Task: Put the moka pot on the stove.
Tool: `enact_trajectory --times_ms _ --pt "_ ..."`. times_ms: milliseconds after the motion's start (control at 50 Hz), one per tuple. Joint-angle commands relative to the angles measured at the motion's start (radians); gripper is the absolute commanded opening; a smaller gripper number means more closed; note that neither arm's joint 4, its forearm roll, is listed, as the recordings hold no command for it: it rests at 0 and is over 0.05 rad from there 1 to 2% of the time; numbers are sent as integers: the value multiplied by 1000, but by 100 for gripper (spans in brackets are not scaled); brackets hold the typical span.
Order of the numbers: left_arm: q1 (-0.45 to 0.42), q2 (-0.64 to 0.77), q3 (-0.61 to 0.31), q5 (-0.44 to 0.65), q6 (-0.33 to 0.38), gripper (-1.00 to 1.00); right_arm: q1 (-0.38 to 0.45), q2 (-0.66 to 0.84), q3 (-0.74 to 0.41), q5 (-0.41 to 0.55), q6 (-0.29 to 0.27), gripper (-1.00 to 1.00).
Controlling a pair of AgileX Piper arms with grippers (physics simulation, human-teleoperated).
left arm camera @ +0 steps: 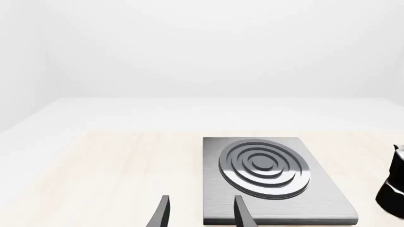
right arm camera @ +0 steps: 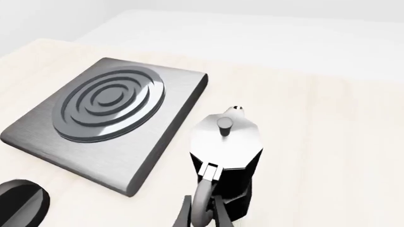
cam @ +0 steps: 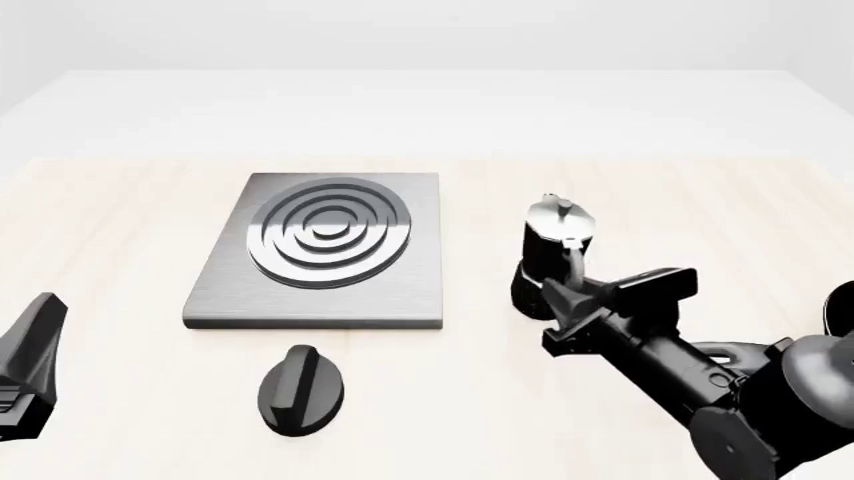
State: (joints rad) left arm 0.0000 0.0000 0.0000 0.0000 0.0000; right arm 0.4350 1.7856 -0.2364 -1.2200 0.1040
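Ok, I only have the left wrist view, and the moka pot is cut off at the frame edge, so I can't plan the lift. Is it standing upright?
Observer: Yes. The moka pot stands upright on the table, lid down. It is apart from the stove, to its right in the front view.
Operator: Where is the right gripper?
Observer: The right gripper is at the pot's handle, with a finger on each side. I cannot tell whether it is clamped.
Operator: Anything else near the stove?
Observer: A black oval knob lies on the table just off the stove's near edge.
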Motion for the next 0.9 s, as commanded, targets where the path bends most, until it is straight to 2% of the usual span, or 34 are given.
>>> enact_trajectory --times_ms 20,180,320,600,900 --pt "0 0 0 0 0 100 11 9 3 1 7 -100" --pt "0 0 0 0 0 100 7 -27 19 1 0 -100" --pt "0 0 0 0 0 100 -14 -120 56 6 -38 -100" --pt "0 0 0 0 0 100 -40 -278 74 86 -108 -100" --pt "0 0 0 0 0 100 -37 -398 63 171 -134 -100"
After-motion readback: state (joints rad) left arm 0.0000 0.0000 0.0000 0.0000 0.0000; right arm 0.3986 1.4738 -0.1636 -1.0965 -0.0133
